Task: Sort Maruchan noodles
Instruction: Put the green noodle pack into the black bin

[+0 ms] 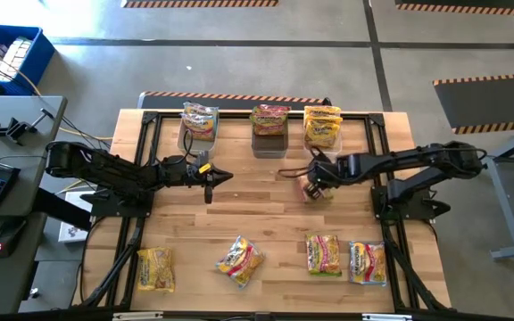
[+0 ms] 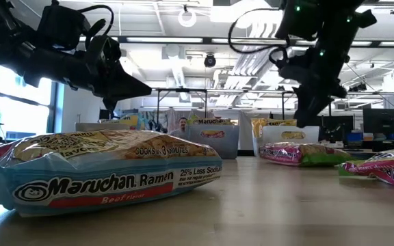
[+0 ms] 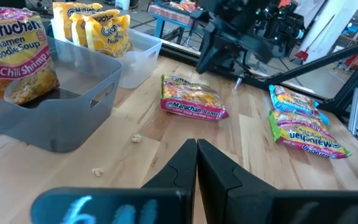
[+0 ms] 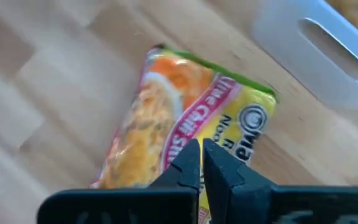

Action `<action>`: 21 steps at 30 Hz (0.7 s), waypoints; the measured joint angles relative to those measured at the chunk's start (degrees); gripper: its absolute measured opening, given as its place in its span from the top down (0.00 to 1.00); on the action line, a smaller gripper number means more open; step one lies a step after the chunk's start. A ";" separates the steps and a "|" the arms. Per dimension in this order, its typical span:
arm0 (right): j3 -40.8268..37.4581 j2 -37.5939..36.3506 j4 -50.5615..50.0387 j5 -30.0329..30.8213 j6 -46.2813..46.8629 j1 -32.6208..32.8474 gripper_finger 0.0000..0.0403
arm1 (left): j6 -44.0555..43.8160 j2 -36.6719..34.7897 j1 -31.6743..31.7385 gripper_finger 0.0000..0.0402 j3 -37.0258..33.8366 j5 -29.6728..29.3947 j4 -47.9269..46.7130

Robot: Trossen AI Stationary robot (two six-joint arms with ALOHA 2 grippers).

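maruchan noodles: lime chili packet [image 4: 185, 118] flat on table [image 1: 266, 223], directly under right gripper [image 4: 201, 163], beside clear tub [image 1: 323, 134]. right jaws pressed together, pinching nothing, above packet. left gripper [image 1: 211, 177] well apart from that packet, across table middle, jaws pressed together, empty. grey tub [image 1: 269, 134] and another clear tub [image 1: 197, 132] alongside, each holding packets. four more packets [image 1: 239, 260] on table's near side.
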 joint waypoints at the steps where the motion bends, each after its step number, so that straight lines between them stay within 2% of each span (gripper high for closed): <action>1: -0.19 0.00 -0.31 0.24 1.95 -0.43 1.00 | -0.07 0.00 0.00 0.99 0.00 0.00 0.00; 5: -3.32 0.07 4.88 1.49 4.59 -1.61 1.00 | -0.40 -0.01 0.00 0.99 0.00 0.00 0.00; 9: -5.19 1.84 12.25 -0.69 2.35 -1.70 1.00 | -1.90 0.01 0.00 0.99 0.00 0.00 -0.02; 12: -5.22 5.03 17.64 -4.62 -0.95 -1.30 1.00 | -3.00 -0.01 0.00 0.99 0.00 0.00 -0.04; 18: -5.13 13.61 33.91 -16.41 -9.17 -0.14 1.00 | -3.21 0.01 0.00 0.99 0.00 0.00 -0.31; 21: -2.65 15.13 33.78 -17.53 -12.61 1.30 1.00 | -4.49 0.01 0.00 0.99 0.00 0.00 -0.35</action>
